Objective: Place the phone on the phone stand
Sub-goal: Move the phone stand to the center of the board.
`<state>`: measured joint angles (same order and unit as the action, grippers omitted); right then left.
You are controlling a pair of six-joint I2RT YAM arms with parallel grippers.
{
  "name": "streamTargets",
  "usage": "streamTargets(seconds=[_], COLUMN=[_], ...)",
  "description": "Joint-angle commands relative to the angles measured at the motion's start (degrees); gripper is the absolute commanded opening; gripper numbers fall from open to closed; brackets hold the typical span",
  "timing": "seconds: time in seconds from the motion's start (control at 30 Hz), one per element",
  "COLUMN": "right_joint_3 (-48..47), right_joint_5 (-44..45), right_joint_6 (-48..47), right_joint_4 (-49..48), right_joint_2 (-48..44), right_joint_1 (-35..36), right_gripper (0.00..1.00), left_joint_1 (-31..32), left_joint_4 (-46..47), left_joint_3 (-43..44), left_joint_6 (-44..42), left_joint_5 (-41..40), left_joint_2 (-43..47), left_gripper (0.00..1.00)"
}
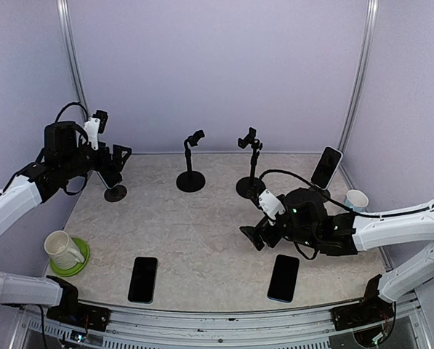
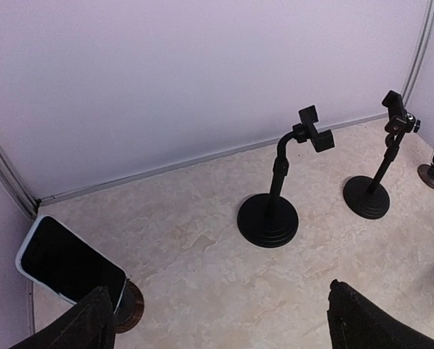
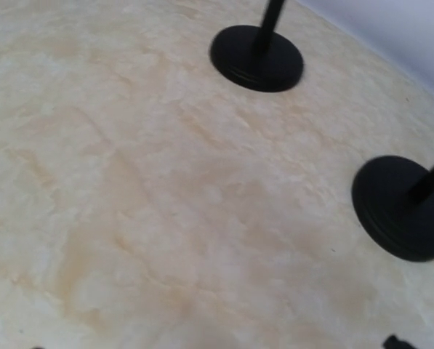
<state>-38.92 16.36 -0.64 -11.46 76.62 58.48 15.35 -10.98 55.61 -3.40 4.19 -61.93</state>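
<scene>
Beige marbled tabletop [image 1: 202, 225]. Lower centre: left phone [image 1: 142, 279] and right phone [image 1: 283, 278], lying flat. Lower left: green saucer [image 1: 83, 259]. Right edge: white cup [image 1: 356, 200]. Across the middle: left stand base [image 1: 115, 193], centre stand base [image 1: 190, 181], right stand base [image 1: 247, 187].

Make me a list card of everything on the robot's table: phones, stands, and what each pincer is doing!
Flat phones: left flat phone; right flat phone; both near the front edge
Phones on stands: far-left phone; far-right phone
Empty stands: left middle stand; right middle stand
Left pincer: open, holding nothing, close to the far-left phone
Right pincer: open, holding nothing, just beyond the right flat phone
Extras: mug on green coaster; small cup
</scene>
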Motion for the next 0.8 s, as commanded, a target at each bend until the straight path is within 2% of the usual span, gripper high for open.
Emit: streamTargets(seconds=[0.0,0.17,0.27,0.43,0.6,0.77], right_joint_3=[2.51,4.71,4.91,4.89,5.05,5.11], right_joint_5=[-4.14,-4.5,-4.51,-4.54,-4.84,-4.93], right_joint_6=[2.76,3.34,3.78,4.16,4.14,4.16], right_joint_4=[-3.01,-4.99,-5.16,-5.48,-6.33,-6.73], right_joint_2=[-4.35,-6.3,-5.63,-4.0,-2.62,-1.46], right_joint_1=[-3.33,-5.19,-6.29,-7.49,-8.05,-8.2], right_gripper=[1.0,1.0,1.0,1.0,1.0,1.0], left_joint_1=[-0.12,-2.88,-2.24,3.35,7.82,9.87], left_joint_4=[-2.08,6.97,10.4,12.9,19.3,20.49], left_joint_3=[2.86,-3.82,-5.36,-6.15,-8.47,-5.38], left_joint_6=[8.71,16.59,20.34,22.05,23.26,24.22], left_joint_5=[0.91,2.94,2.14,1.04,-2.83,-3.81], left_joint_2=[-4.32,-6.41,-8.09,-11.18,-12.24,-15.9], left_gripper=[0.99,0.99,0.99,0.99,0.99,0.99])
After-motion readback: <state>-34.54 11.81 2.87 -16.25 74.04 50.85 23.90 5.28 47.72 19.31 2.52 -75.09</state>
